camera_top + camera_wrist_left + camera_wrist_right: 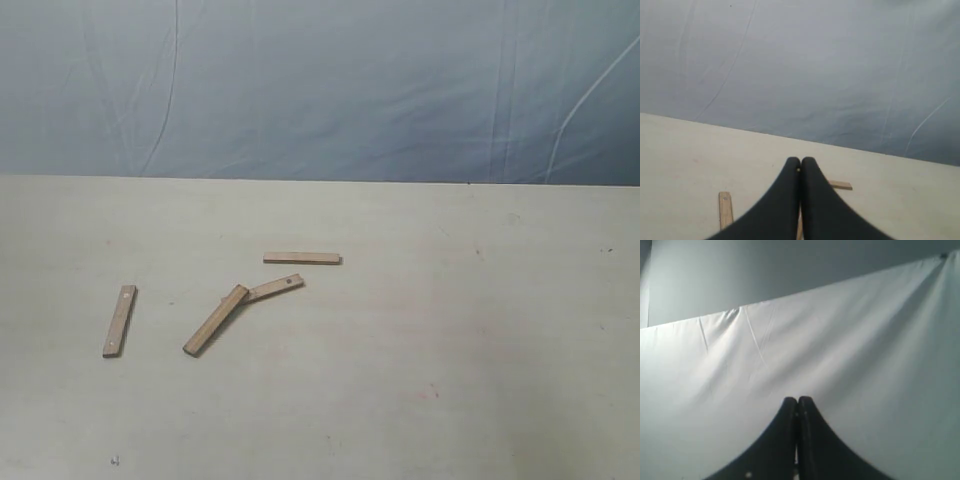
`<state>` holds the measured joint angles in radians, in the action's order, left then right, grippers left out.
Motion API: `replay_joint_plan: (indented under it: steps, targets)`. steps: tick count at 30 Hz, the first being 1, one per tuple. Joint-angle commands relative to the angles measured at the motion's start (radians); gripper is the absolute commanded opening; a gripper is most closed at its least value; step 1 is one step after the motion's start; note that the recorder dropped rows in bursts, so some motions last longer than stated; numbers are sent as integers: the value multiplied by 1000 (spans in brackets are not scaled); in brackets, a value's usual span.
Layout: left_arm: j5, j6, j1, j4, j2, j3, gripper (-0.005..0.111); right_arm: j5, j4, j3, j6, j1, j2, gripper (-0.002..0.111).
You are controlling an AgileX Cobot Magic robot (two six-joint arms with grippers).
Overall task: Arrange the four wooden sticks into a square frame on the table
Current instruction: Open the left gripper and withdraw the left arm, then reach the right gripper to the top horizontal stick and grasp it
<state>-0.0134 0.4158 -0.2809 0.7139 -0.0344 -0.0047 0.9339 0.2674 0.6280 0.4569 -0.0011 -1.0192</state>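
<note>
- Left wrist view: the left gripper point(800, 165) has its black jaws pressed together with nothing between them, hovering above the table point(680, 165).
- Right wrist view: the right gripper point(797, 402) is likewise clenched and empty. It faces only the wrinkled backdrop point(840, 340), and no stick shows there.
- Neither gripper appears in the exterior view, and no corner of the square is formed yet.
- Of the four wooden sticks, take the diagonal stick point(215, 320) as the landmark.
- The holed stick point(273, 289) touches its far end and may overlap it; I cannot tell which lies on top.
- The far stick point(302, 258) lies just beyond that junction, apart from both.
- The left stick point(119, 321) lies well apart on the diagonal stick's left.
- Risk: lifting or nudging either touching stick would likely drag its neighbour askew.
- Risk: the slats lie thin and flat, so jaws coming down shut, or too shallow, could skid over one and spin it.
- Risk: every stick sits on the left arm's side, so a reach across by the right arm might crowd the left one.
</note>
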Motion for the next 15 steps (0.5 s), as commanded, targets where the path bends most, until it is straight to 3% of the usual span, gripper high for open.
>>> replay_joint_plan:
  steps: [1, 4, 7, 9, 12, 15]
  targets:
    - [40, 8, -7, -29, 9, 5, 0, -126, 230, 232, 187, 6, -297, -1]
    - [37, 8, -7, -35, 9, 5, 0, -447, 516, 456, 352, 67, -502, -1]
    - [37, 8, -7, -36, 9, 5, 0, -893, 869, 681, 550, 192, -671, -1]
    - [37, 8, -7, -36, 9, 5, 0, -1110, 992, 780, 567, 287, -770, -1]
    - [37, 8, -7, -36, 9, 5, 0, -1269, 848, 917, 252, 394, -886, -1]
    - [37, 8, -7, -36, 9, 5, 0, -1497, 418, 1136, -261, 446, -1025, -1]
